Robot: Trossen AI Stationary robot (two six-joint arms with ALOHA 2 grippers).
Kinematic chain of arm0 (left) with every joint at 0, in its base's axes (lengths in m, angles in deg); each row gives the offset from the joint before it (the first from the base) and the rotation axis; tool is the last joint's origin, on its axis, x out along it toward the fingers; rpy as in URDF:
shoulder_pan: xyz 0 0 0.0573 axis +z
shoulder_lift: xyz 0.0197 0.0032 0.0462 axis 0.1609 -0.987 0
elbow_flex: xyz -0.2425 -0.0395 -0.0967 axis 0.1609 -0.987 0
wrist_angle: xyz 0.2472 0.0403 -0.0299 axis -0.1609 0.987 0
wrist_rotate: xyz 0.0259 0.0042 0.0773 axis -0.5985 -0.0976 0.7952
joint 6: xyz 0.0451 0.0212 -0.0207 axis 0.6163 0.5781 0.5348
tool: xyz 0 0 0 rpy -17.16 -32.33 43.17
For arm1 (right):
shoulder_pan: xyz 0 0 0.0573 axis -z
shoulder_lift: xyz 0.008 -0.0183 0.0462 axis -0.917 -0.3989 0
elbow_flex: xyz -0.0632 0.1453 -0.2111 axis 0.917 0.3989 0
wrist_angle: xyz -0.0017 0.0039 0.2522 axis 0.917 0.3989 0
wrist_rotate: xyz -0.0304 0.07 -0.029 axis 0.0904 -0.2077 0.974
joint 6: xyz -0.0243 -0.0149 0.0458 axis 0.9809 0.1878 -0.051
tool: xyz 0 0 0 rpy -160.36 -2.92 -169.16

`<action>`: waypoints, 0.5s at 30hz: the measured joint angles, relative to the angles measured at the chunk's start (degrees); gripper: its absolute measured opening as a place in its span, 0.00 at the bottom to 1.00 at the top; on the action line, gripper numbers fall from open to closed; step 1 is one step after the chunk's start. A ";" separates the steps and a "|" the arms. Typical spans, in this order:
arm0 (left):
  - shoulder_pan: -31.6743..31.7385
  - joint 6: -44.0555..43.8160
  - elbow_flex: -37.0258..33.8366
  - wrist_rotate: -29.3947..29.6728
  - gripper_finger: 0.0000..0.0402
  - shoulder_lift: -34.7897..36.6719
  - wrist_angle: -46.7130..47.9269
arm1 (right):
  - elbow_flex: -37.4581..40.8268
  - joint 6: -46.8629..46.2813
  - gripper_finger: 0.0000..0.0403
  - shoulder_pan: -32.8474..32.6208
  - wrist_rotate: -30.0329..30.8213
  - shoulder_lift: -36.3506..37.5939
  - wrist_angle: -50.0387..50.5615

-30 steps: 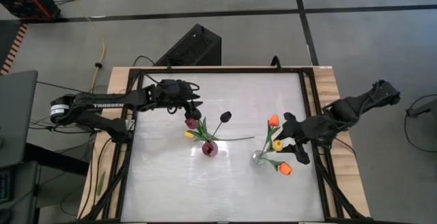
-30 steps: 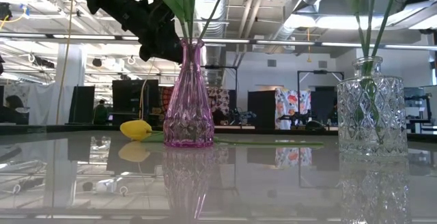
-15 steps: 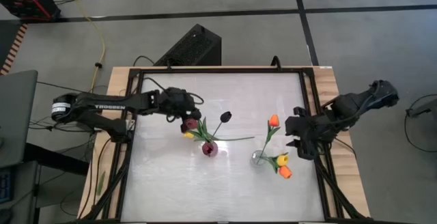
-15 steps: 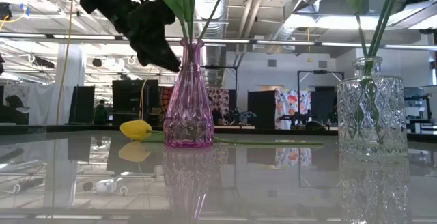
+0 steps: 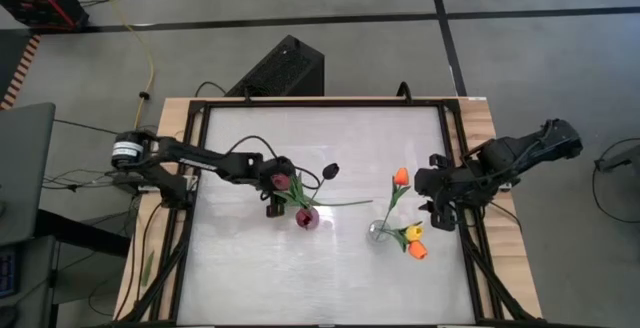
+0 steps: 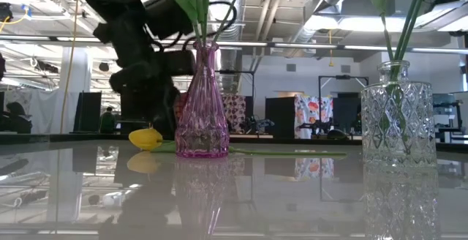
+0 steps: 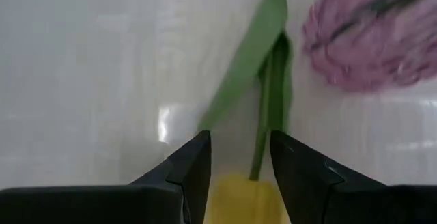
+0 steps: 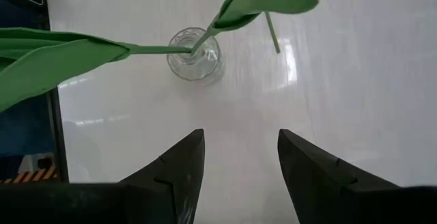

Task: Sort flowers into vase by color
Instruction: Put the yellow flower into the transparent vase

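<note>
A yellow tulip lies flat on the table left of the pink vase (image 5: 307, 217); its head (image 6: 146, 138) and stem (image 7: 263, 135) show. My left gripper (image 7: 239, 138) points down over it, open, one finger on each side of the head's stem end. A maroon tulip and a near-black one stand in the pink vase. The clear vase (image 5: 379, 231) holds two orange tulips (image 5: 401, 176) and a yellow one (image 5: 413, 233). My right gripper (image 5: 424, 194) hangs open, right of the clear vase (image 8: 194, 53).
A black frame (image 5: 455, 158) runs around the white table top, and wooden edges lie outside it. A green leaf (image 7: 249, 53) lies along the tulip's stem toward the pink vase (image 7: 369, 39). Bare white surface stretches toward the near and far edges.
My left gripper has moved toward the near edge and down, past the maroon tulip, and now points down over the lying yellow tulip's head. My right gripper has drawn back from the clear vase toward the right edge. The yellow tulip in that vase has tipped toward the near edge.
</note>
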 joint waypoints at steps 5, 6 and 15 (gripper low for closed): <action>0.00 1.30 0.07 -2.01 0.35 -1.67 1.48 | 0.00 1.55 0.52 0.01 -0.02 0.01 0.07; 0.00 1.30 0.11 -2.34 0.35 -1.81 1.95 | 0.00 1.77 0.52 0.09 0.00 0.01 0.03; 0.03 -0.52 0.22 -0.47 0.08 -1.53 7.50 | 0.00 2.09 0.52 2.40 -0.14 0.01 0.44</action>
